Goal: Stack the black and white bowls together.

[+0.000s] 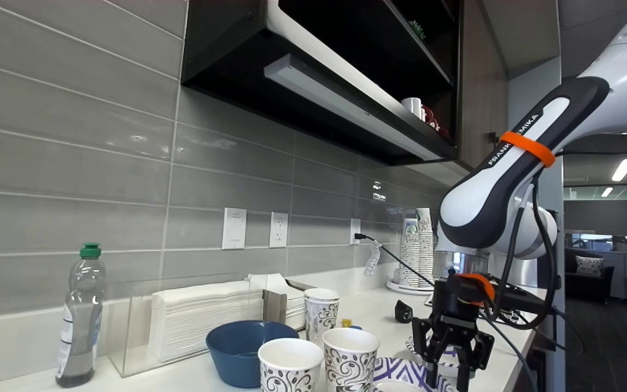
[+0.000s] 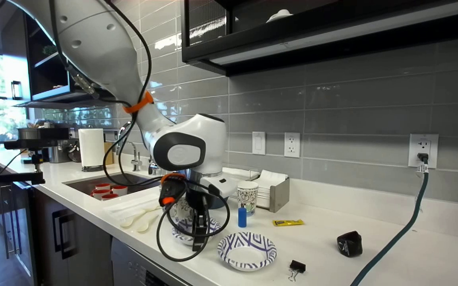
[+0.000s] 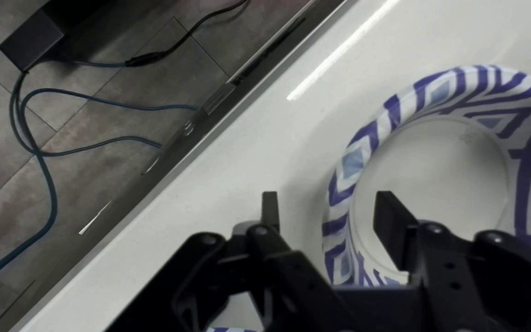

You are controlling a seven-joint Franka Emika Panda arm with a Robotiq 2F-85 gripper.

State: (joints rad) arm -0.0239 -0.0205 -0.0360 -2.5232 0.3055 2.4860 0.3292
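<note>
Two shallow white bowls with dark purple-blue patterning sit on the counter. One bowl (image 2: 183, 227) is partly hidden behind my gripper in an exterior view; it also shows, cut off at the bottom, in an exterior view (image 1: 400, 370). The other bowl (image 2: 247, 251) stands beside it, apart; my gripper partly hides it in an exterior view (image 1: 412, 348). My gripper (image 1: 447, 382) is open and empty, pointing down. In the wrist view my gripper (image 3: 326, 198) straddles the rim of a bowl (image 3: 427, 170), one finger outside and one over the inside. The other bowl's edge (image 3: 233, 329) barely shows.
White patterned cups (image 1: 351, 354) and a plain blue bowl (image 1: 245, 348) stand beside the bowls. A blue cylinder (image 2: 242, 217), a yellow packet (image 2: 288, 223), a binder clip (image 2: 296, 267) and spoons (image 2: 146, 221) lie nearby. The counter's front edge (image 3: 210, 152) is close.
</note>
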